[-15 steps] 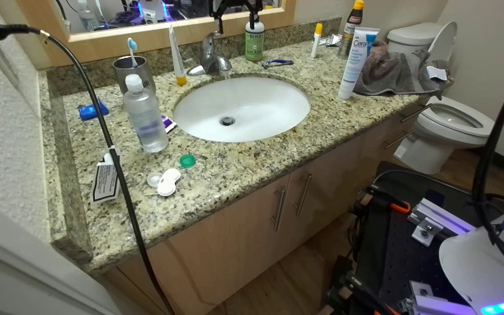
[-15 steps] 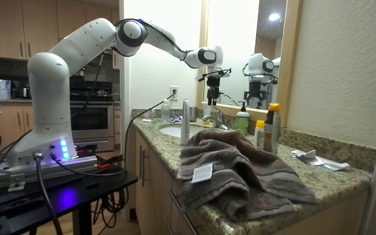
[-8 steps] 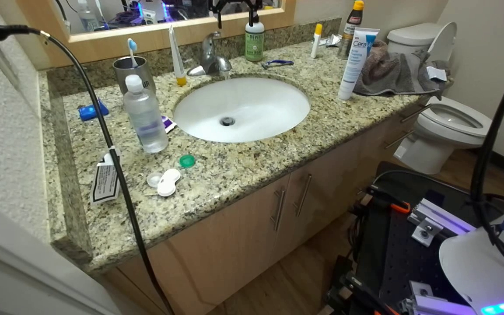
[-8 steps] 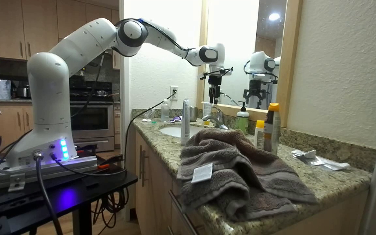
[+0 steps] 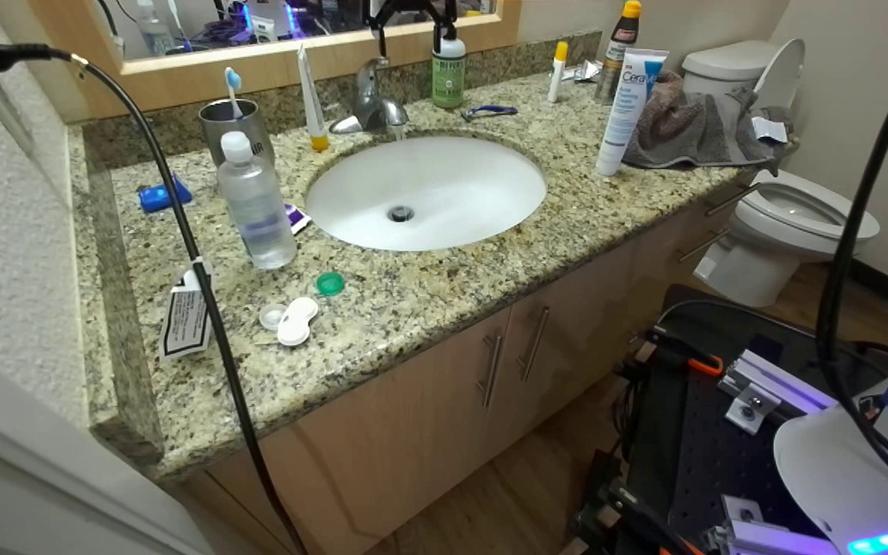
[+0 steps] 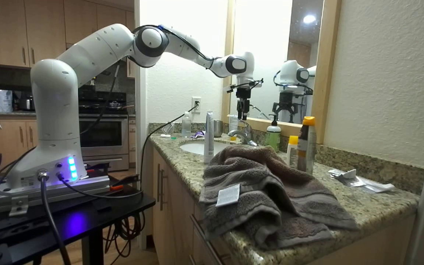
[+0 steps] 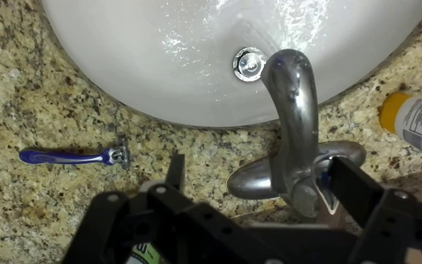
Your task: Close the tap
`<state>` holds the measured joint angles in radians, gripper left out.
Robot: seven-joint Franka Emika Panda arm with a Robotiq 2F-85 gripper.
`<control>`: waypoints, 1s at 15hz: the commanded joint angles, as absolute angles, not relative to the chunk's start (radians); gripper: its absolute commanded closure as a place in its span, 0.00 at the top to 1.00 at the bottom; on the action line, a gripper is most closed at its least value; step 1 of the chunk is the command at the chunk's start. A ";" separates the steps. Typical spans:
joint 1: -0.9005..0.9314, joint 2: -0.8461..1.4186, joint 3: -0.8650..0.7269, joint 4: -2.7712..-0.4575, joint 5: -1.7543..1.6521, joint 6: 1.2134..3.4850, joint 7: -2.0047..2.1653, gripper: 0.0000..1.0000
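The black Robotiq gripper is hanging over the chrome tap, its fingers released and standing wide apart. One fingertip is sitting just by the top of the lever handle; whether they are touching, I cannot tell. In an exterior view the tap is standing, water running from its spout, at the far edge of the white oval basin, left of the green soap dispenser.

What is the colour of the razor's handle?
The razor's handle is dark purplish blue; it shows best in the wrist view.
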<state>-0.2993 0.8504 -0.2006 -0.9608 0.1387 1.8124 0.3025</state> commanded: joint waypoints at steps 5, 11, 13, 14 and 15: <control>-0.310 0.917 -0.207 -0.902 0.136 1.798 0.322 1.00; -0.314 0.957 -0.209 -0.881 0.132 1.767 0.322 1.00; -0.315 0.960 -0.212 -0.877 0.130 1.763 0.327 1.00; -0.317 0.959 -0.212 -0.874 0.132 1.760 0.329 1.00; -0.316 0.953 -0.214 -0.875 0.132 1.752 0.334 1.00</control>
